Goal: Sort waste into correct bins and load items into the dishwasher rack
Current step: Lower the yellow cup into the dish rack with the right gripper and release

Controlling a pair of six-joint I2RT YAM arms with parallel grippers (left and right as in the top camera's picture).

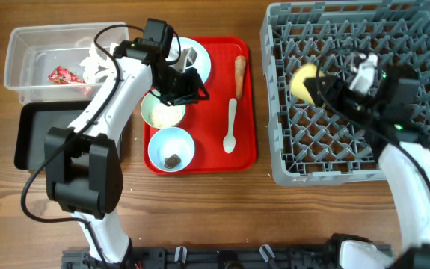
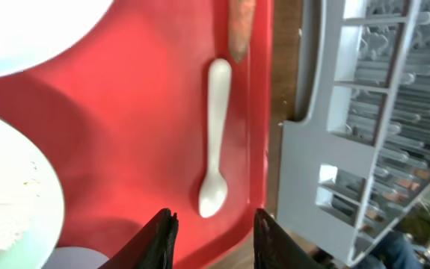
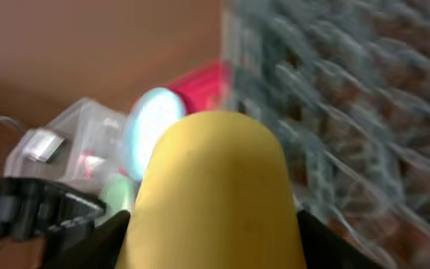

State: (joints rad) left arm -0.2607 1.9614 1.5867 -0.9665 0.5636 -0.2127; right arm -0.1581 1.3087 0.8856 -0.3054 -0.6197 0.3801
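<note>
Right gripper (image 1: pixel 318 88) is gripping the small yellow cup (image 1: pixel 302 80) between its jaws, over the left part of the dishwasher rack (image 1: pixel 409 30) on the right side of the frame. Can't tell if the cup is touching the pegs. The right wrist view is coming out pretty blurry, but the cup is filling the middle of it with a dark finger on each side.

Left gripper (image 2: pixel 213 237) is hanging over the red serving tray (image 2: pixel 140 119) in the centre, jaws moderately apart and holding nothing. The white plastic spoon (image 2: pixel 215 142) is lying just ahead of the tips, with the orange-brown stick (image 1: pixel 239 72) above it by the tray's right edge.

Also sitting on that tray:
- pale blue plate (image 1: pixel 203 67) at the top
- green bowl (image 1: pixel 162 112) with rice below it
- blue bowl (image 1: pixel 171 148) with the dark lump (image 1: pixel 172 160) at the bottom

The red-and-white wrapper (image 1: pixel 61 74) and white scraps (image 1: pixel 93 67) are lying in the clear tub (image 1: pixel 20 45), upper left. The black tray (image 1: pixel 31 138) is sitting just below the tub.
</note>
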